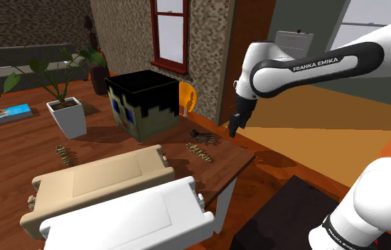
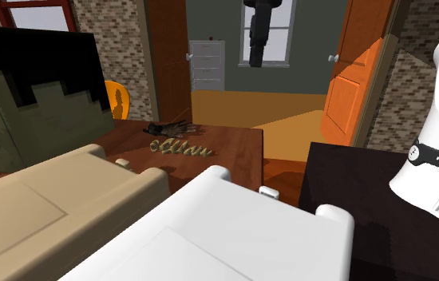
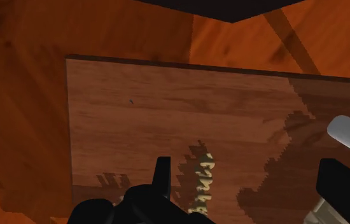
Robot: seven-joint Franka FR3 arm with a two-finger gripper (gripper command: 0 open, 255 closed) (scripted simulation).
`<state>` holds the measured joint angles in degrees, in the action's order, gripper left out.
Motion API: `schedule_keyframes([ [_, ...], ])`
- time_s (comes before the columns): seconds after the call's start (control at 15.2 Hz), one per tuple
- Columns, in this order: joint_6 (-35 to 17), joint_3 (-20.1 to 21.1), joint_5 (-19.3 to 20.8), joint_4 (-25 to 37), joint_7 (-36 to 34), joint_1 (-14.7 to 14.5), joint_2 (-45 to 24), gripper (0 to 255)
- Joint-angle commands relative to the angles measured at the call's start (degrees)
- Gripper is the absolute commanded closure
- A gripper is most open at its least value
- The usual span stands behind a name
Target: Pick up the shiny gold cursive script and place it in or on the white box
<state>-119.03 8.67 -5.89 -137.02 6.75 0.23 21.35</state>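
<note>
- Table (image 1: 16, 153) (image 3: 135, 114): brown wood-grain top on an orange floor; it bears everything listed below except the arm.
- Arm (image 1: 315, 67): white with dark joints; it reaches from the stand at the shoulder view's lower right up and over the table's right end.
- White box (image 1: 126, 220) (image 2: 234, 231): lid closed, at the table's near edge in the shoulder view.
- Beige box (image 1: 102, 177): same shape, just behind the white box.
- Cube (image 1: 144, 103): a blocky face with a black top, standing beyond the boxes.
- Plant (image 1: 66, 106): green leaves in a white pot, at the cube's left in the shoulder view.
- Gripper (image 1: 234, 130) (image 2: 256, 52) (image 3: 247, 172): points down and hangs above the table's end, touching nothing; in the wrist view its fingers (image 3: 162, 178) stand wide apart.
- Script (image 1: 200, 151) (image 2: 181, 148) (image 3: 200, 184): dull gold lettering lying flat on the table near its end, between the boxes and a dark object, apart from both; below the gripper, nearer one finger.
- Dark object (image 1: 205, 135) (image 2: 173, 128): small and flat, just beyond the script.
</note>
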Motion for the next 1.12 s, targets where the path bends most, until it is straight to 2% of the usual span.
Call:
schedule_keyframes([
  [0.0,-3.31,0.54,0.70,0.88,-0.14,0.16,-4.20,0],
  [0.53,-12.80,2.60,5.74,9.12,-3.29,0.15,-22.41,0],
  [1.06,-17.23,2.12,12.04,21.16,-6.90,-1.76,-39.72,0],
])
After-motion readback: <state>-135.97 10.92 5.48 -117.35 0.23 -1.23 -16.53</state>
